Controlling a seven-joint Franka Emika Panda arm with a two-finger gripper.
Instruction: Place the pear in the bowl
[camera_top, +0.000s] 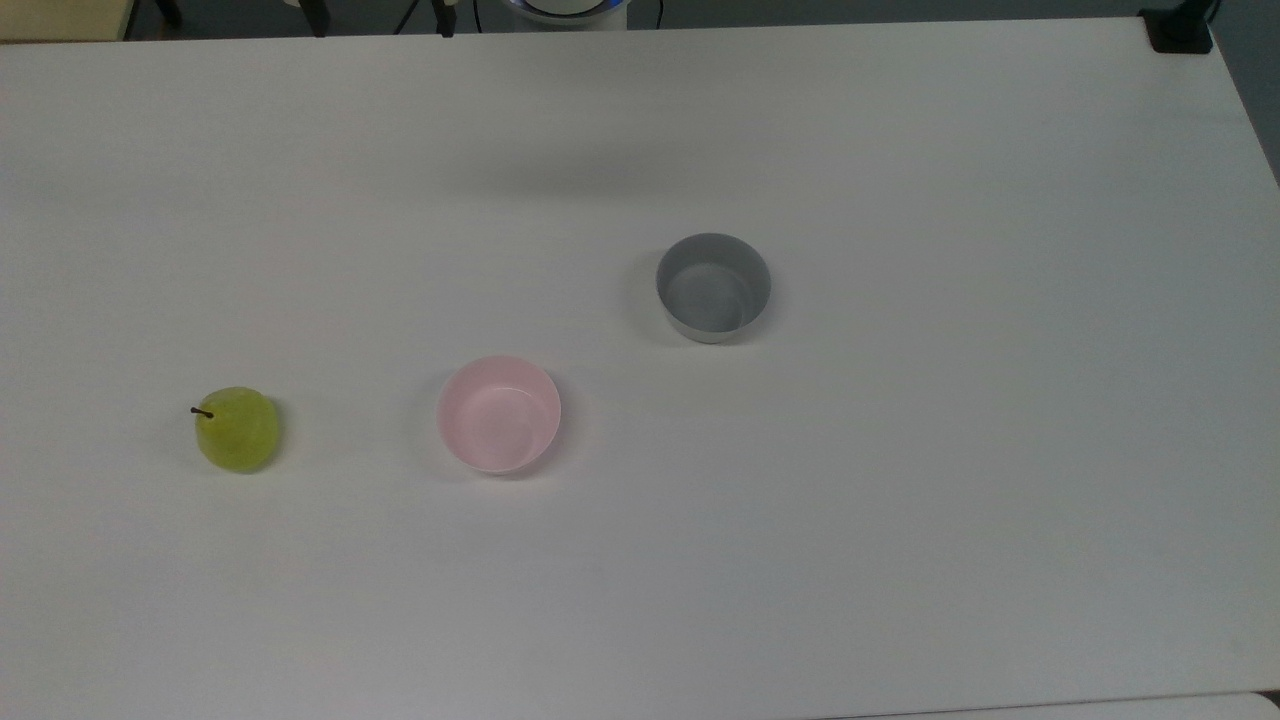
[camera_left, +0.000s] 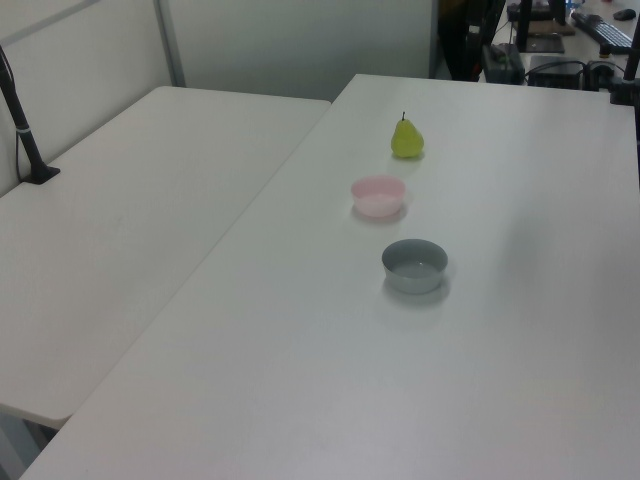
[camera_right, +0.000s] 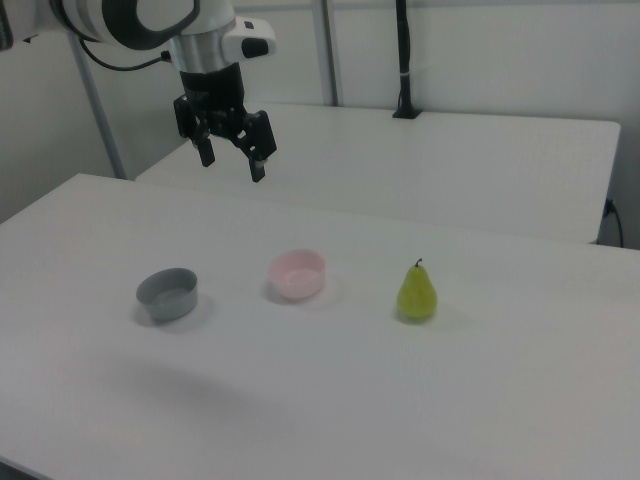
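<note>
Pear (camera_top: 238, 430) upright on the table (camera_top: 900, 500), apart from the bowl (camera_top: 498, 414).
Gripper (camera_right: 232, 158) hangs high, fingers spread, empty; grey bowl (camera_top: 713, 287) stands beyond, with open tabletop all around, edges far.

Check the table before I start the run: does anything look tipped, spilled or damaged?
Nothing stands out. The pear stands upright, the pink bowl and grey bowl sit level and empty, and the gripper hangs open above the table.

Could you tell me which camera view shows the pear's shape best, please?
The right view: the pear stands upright in profile, stem up. The left view shows it upright too, but farther off. The top view looks down on it, so it appears round.
</note>
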